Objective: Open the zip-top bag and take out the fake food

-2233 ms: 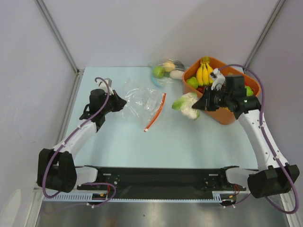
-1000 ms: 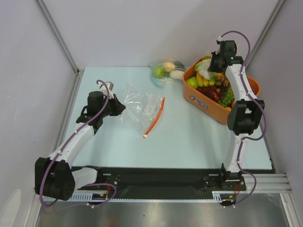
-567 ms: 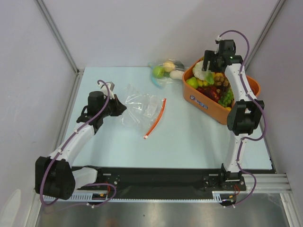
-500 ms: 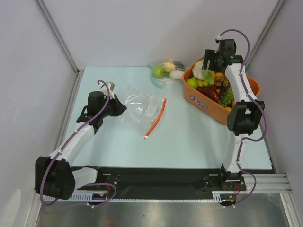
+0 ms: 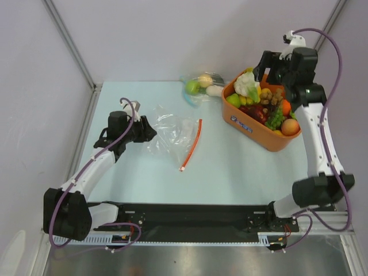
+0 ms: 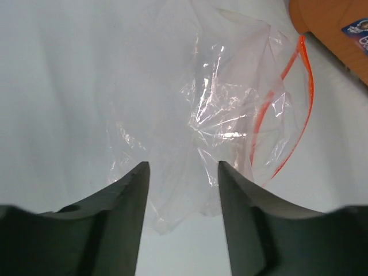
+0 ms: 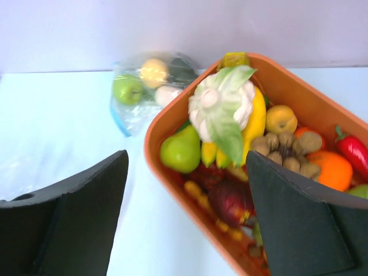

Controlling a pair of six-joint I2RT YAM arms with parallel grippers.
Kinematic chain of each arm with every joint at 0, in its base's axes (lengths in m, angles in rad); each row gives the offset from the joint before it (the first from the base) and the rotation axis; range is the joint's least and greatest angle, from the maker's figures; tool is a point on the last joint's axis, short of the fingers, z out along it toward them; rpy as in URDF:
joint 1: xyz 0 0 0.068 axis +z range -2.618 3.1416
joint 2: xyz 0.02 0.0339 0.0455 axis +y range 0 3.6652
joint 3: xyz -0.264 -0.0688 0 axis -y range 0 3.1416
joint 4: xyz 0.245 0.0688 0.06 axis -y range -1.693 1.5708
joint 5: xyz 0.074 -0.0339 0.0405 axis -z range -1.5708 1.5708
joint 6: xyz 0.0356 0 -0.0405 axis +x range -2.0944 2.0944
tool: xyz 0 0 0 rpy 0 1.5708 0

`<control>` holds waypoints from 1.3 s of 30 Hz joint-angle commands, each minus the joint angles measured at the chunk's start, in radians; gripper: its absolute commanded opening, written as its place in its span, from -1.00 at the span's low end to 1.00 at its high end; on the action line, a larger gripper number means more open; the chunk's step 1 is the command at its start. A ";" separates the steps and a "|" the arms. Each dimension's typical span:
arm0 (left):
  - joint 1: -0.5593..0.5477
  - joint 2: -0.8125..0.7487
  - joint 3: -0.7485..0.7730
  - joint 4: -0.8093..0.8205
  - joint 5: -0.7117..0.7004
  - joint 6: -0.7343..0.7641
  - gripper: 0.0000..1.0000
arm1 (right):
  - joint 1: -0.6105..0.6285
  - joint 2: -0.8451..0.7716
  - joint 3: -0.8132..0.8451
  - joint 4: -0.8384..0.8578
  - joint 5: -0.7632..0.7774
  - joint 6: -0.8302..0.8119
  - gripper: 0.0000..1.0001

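The zip-top bag [image 5: 172, 131] lies flat and crumpled on the pale table, its orange-red zip strip [image 5: 192, 144] on the right side. My left gripper [image 5: 149, 131] stands open at the bag's left end. In the left wrist view the bag's [image 6: 230, 115] edge lies loose between the parted fingers of the left gripper [image 6: 181, 167]. The fake food sits in the orange bin [image 5: 253, 127]; the white-and-green cauliflower [image 5: 246, 85] lies on top. My right gripper [image 5: 268, 64] hangs open above the bin's far end, holding nothing. The right wrist view shows the right gripper [image 7: 187, 158] above the cauliflower [image 7: 221, 109], a green pear [image 7: 181, 150] and a maroon piece [image 7: 233, 201].
Another clear bag [image 5: 200, 85] with a green apple and pale pieces lies at the back, left of the bin. Yellow bananas [image 7: 257, 118] lie under the cauliflower. Grapes, an orange and brown nuts fill the bin. Walls stand close behind and to both sides.
My right gripper opened and let the cauliflower drop onto the bin's pile, then rose and drew back to the right. My left gripper opened off the bag's edge; the bag shifted slightly.
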 commanded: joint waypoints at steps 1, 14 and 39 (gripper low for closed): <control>0.006 -0.029 0.058 -0.027 -0.033 0.043 0.18 | 0.017 -0.150 -0.152 0.076 -0.008 0.022 0.75; 0.006 -0.190 0.156 -0.216 -0.204 0.145 0.68 | 0.050 -0.558 -0.547 -0.027 0.008 0.057 0.75; 0.004 -0.303 0.259 -0.363 -0.371 0.185 0.82 | 0.053 -0.653 -0.663 -0.084 0.040 0.068 0.76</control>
